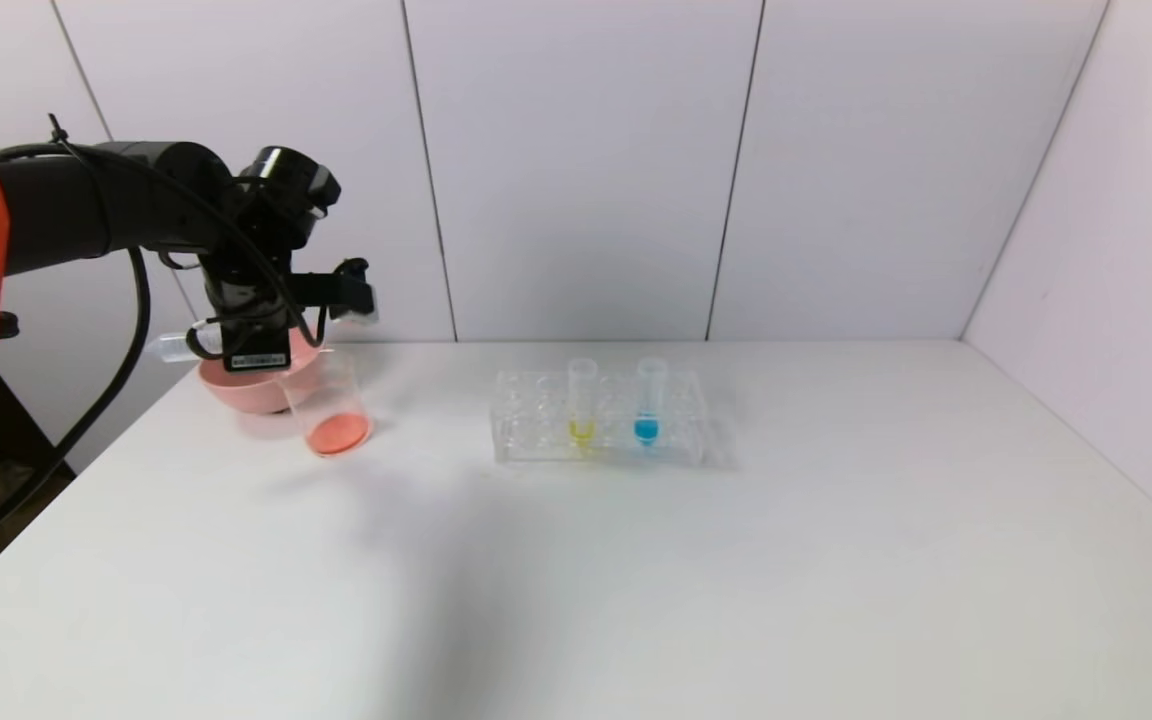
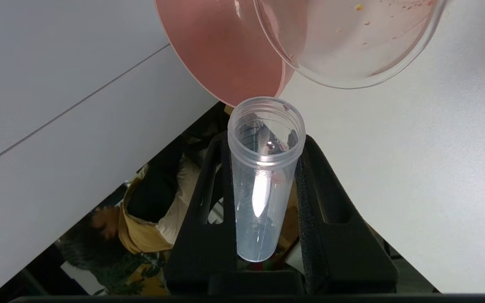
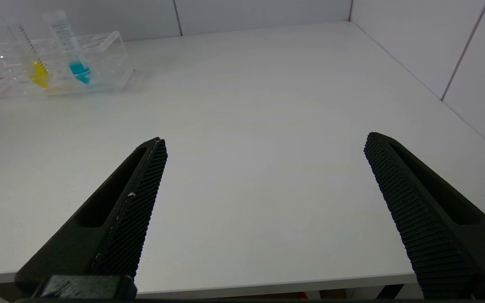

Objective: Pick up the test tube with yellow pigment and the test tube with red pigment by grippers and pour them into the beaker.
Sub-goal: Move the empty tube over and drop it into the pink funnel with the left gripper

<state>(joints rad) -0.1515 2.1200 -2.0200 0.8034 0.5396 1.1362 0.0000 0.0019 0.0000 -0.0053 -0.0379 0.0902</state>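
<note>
Head view: two tubes stand in the clear rack (image 1: 601, 420), the test tube with yellow pigment (image 1: 582, 404) and a blue-filled tube (image 1: 648, 402); one beaker (image 1: 329, 410) with red-orange liquid touches one pink bowl (image 1: 246, 385), the left gripper (image 1: 254, 345) above them. Left wrist view: the left gripper (image 2: 263, 185) clamps the test tube with red pigment (image 2: 263, 176), nearly drained, mouth beside the beaker (image 2: 352, 42). Right wrist view: the right gripper (image 3: 263, 168) gapes wide over the table (image 3: 267, 105), holding nothing
</note>
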